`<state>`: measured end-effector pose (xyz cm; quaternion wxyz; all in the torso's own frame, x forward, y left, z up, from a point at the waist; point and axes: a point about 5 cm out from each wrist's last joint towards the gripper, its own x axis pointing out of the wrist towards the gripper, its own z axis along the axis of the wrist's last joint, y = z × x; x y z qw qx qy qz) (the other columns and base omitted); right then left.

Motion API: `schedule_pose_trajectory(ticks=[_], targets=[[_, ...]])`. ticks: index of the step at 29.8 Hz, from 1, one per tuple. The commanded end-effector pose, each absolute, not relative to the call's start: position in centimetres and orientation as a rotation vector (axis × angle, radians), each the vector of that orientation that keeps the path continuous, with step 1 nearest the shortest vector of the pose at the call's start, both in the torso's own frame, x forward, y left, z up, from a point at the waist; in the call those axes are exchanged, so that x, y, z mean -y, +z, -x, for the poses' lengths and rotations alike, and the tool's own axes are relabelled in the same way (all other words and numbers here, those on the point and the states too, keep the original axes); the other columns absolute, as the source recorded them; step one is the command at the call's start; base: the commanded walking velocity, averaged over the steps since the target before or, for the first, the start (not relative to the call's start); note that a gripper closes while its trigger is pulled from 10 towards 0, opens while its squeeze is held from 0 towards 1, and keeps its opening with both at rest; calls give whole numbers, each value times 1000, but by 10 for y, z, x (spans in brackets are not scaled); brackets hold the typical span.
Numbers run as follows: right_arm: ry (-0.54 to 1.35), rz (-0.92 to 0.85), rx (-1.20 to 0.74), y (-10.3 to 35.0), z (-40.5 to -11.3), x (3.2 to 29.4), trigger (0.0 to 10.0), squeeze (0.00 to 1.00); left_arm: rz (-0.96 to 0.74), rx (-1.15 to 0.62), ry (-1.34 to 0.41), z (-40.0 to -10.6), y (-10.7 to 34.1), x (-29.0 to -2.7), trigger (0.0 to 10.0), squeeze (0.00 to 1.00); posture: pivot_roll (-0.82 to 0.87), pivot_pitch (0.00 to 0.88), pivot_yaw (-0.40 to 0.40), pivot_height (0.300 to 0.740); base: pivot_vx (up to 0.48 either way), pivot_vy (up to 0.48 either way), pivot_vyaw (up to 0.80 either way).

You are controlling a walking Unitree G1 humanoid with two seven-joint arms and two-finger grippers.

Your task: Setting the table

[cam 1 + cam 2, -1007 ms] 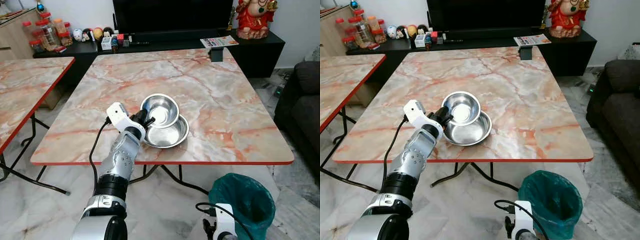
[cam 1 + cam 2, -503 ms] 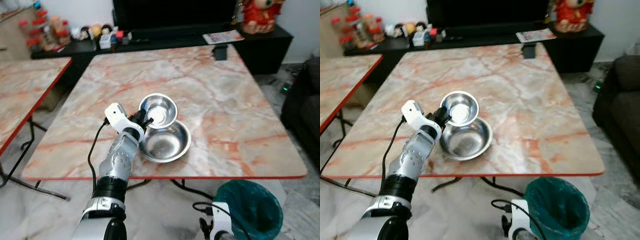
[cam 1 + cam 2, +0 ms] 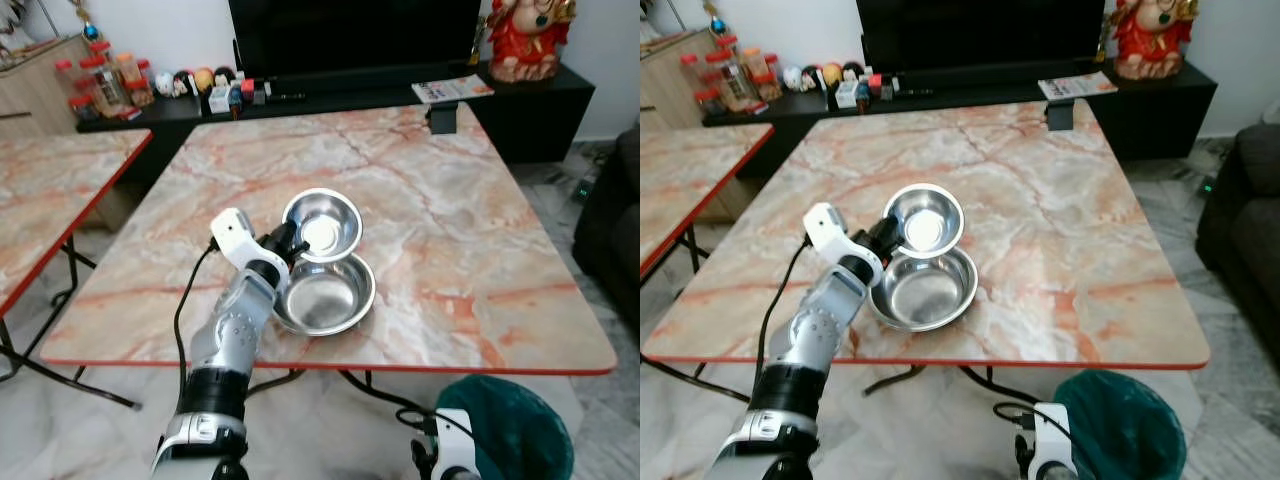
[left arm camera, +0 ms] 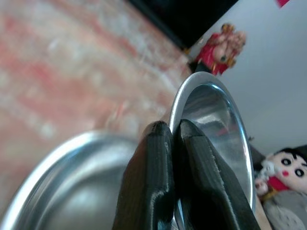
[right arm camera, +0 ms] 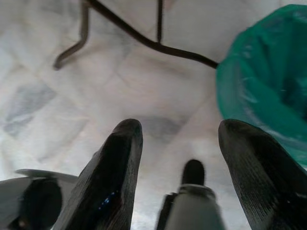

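Currently the left claw (image 3: 290,243) pinches the near-left rim of the smaller steel bowl (image 3: 321,224), fingers (image 4: 158,158) closed tight with the thin rim sandwiched between them, as the left wrist view shows. The rim grip looks chosen because the bowl wall is too wide to span; it leaves the bowl tilted, its far side raised and its lower edge overlapping the far rim of the larger steel bowl (image 3: 322,296), which sits flat on the marble bench (image 3: 450,240) toward the near edge, left of centre. Likely step: lifting the small bowl off the large one to set it at its own place. The right claw (image 5: 180,158) hangs low beside the green bin (image 5: 268,76) near the floor, fingers spread wide, holding nothing. Against half a second ago, the grip is unchanged and the small bowl keeps much the same tilt over the large one; the whole scene has shifted in the head views and sharpened, so the camera has moved and settled. The large bowl does not appear to have moved on the bench.
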<state>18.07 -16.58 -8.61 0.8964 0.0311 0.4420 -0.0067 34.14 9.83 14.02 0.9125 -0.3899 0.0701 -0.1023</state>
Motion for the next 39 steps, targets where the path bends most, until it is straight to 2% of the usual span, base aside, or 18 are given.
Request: schedule_pose_trajectory(ticks=[1,6,9,18,22,39], targets=[[-12,-81,-918,-87,-181,159,10000,0,800,-134,-221,-339,146,-102,10000,0,50,12,113,740,0,0,0],[-17,-83,-923,-88,-178,158,10000,0,854,-196,-280,-330,145,-101,10000,0,54,13,122,740,0,0,0],[-20,-89,-923,-88,-178,157,10000,0,823,-234,-310,-328,144,-96,10000,0,52,16,125,740,0,0,0],[-29,-95,-922,-88,-177,157,10000,0,787,-282,-257,-335,146,-92,10000,0,42,18,131,740,0,0,0],[-39,-101,-923,-89,-176,157,10000,0,771,-306,-169,-340,144,-98,10000,0,36,23,143,740,0,0,0],[-51,-114,-925,-89,-174,155,10000,0,736,-392,-144,-332,137,-102,10000,0,38,29,158,740,0,0,0]])
